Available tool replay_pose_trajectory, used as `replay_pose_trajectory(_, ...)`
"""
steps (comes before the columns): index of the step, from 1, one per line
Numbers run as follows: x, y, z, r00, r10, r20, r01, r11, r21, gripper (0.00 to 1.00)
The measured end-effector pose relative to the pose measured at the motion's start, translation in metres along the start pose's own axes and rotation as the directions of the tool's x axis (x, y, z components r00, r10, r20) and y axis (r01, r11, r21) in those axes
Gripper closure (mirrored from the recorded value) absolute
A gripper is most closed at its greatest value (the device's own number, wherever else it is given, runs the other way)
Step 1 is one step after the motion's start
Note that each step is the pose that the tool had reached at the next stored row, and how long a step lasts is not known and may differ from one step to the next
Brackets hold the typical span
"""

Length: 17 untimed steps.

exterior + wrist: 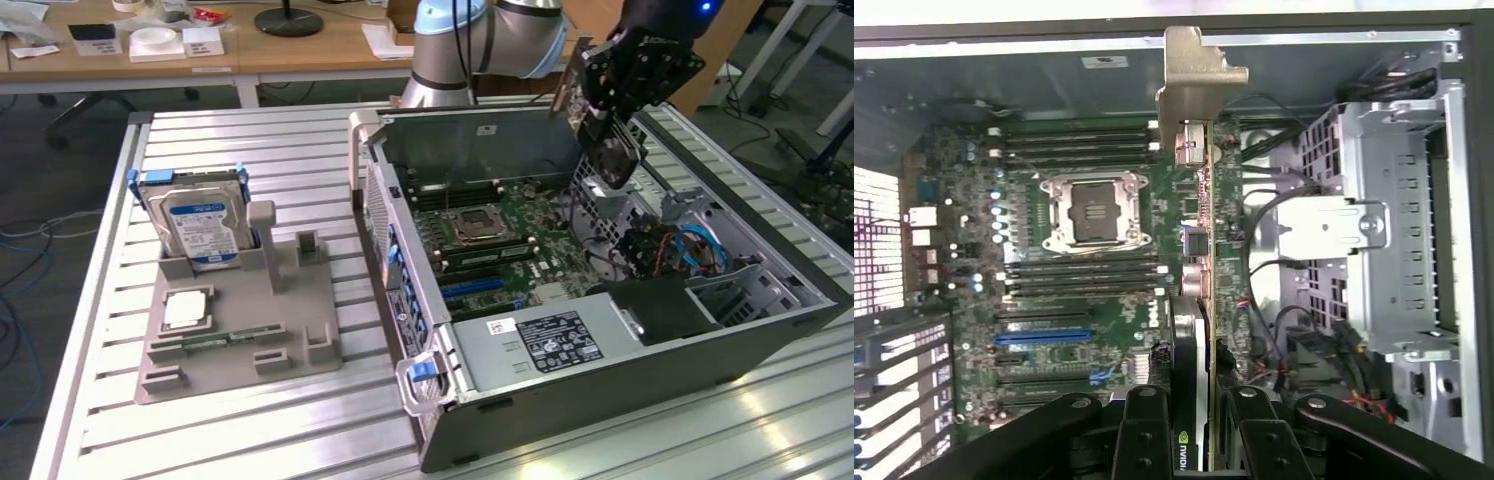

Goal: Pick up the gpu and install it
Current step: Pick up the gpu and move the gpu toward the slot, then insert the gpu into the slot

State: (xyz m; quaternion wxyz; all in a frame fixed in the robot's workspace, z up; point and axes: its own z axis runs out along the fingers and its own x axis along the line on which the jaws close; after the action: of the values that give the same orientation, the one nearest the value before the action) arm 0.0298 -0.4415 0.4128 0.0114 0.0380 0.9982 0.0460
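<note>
Hanging edge-on, the thin green gpu [1201,200] with black cooler and silver bracket is pinched between the jaws of the black gripper [1199,420], above the open grey metal computer case [641,350], far on the exterior view's right. Pickup is done; seating it on the green motherboard [1054,300] remains.

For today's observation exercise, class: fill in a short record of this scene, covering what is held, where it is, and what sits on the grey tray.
Held: gpu, clamped between the fingers of the gripper
Position: above the open computer case, over the motherboard, not in a slot
Grey tray: hard drive upright, memory stick flat
</note>
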Motion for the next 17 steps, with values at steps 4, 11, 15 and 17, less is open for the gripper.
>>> replay_pose_trajectory(4, -0.013, 0.0009, 0.0003, 1.0000, 0.000, -0.0003, 0.000, 1.0000, 0.0001, 0.73)
replay_pose_trajectory(11, -0.023, 0.0017, 0.0007, 1.0000, 0.000, -0.0003, 0.000, 1.0000, 0.0001, 0.73)
replay_pose_trajectory(15, -0.023, 0.0017, 0.0007, 1.0000, 0.000, -0.0003, 0.000, 1.0000, 0.0000, 0.73)
replay_pose_trajectory(17, -0.023, 0.0017, 0.0007, 1.0000, 0.000, -0.0002, 0.000, 1.0000, 0.0001, 0.73)
